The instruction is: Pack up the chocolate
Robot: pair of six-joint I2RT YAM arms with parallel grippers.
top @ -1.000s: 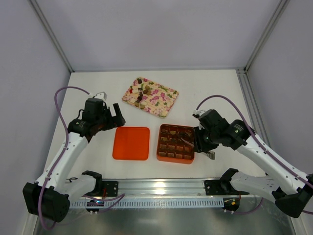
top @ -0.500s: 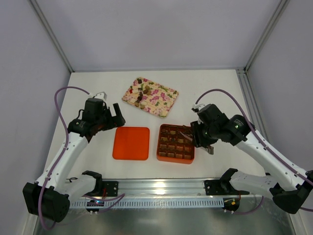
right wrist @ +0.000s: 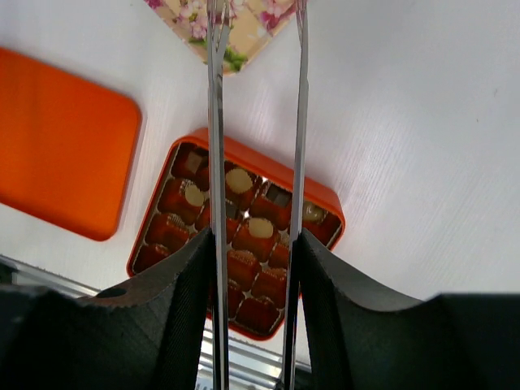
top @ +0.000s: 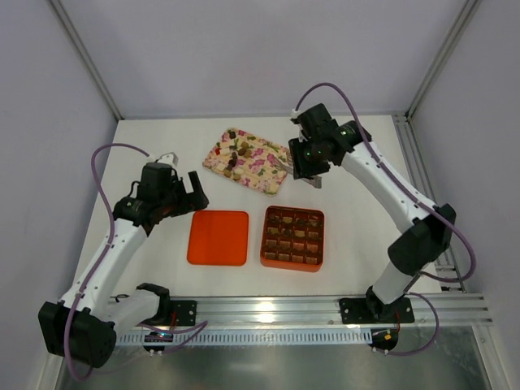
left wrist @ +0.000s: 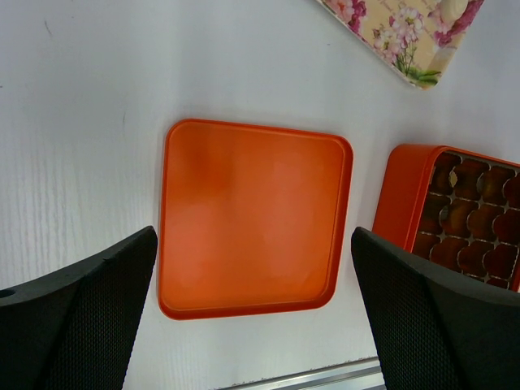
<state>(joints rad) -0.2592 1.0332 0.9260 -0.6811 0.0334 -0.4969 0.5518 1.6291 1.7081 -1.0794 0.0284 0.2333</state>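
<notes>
While reaching, right hand (top: 286,168) overhangs tray (top: 260,175).

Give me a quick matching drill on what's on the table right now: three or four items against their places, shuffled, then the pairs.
Items:
1. orange lid
2. orange box
3. floral tray
4. right gripper

Places:
A. far middle of the table, loose chocolates on it
B. flat on the table, under the left gripper
C. over the tray's right end
D. right of the lid, grid cells showing

Pairs: 1-B, 2-D, 3-A, 4-C
</notes>
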